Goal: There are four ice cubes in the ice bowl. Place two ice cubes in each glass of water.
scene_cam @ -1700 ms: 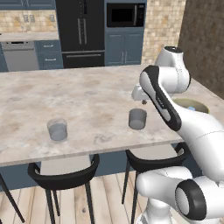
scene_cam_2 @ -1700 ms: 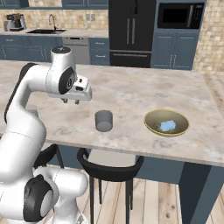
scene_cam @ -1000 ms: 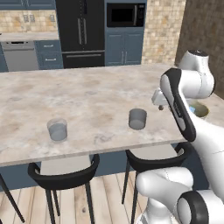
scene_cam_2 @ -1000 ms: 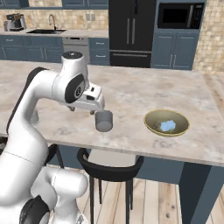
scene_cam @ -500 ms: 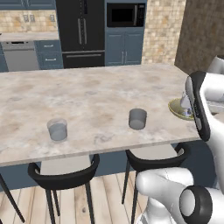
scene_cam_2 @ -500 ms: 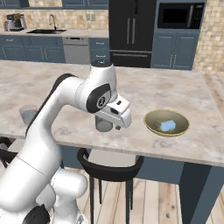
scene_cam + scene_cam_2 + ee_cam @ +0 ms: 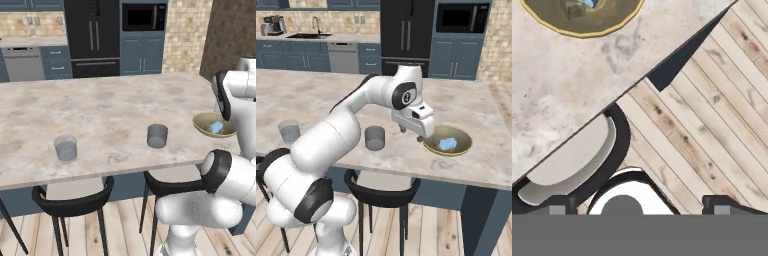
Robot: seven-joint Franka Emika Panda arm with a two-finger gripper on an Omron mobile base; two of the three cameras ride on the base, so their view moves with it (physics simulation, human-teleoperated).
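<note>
We see the gripper [image 7: 411, 134] with jaws wide apart, holding nothing, hovering just left of the ice bowl [image 7: 462, 148] near the counter [image 7: 316, 100] edge. Ice cubes [image 7: 448, 144] sit in the bowl, count unclear. Both glasses [image 7: 375, 138] stand well apart.

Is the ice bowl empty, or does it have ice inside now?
Not empty. The ice bowl holds pale blue ice cubes; their number cannot be told.
</note>
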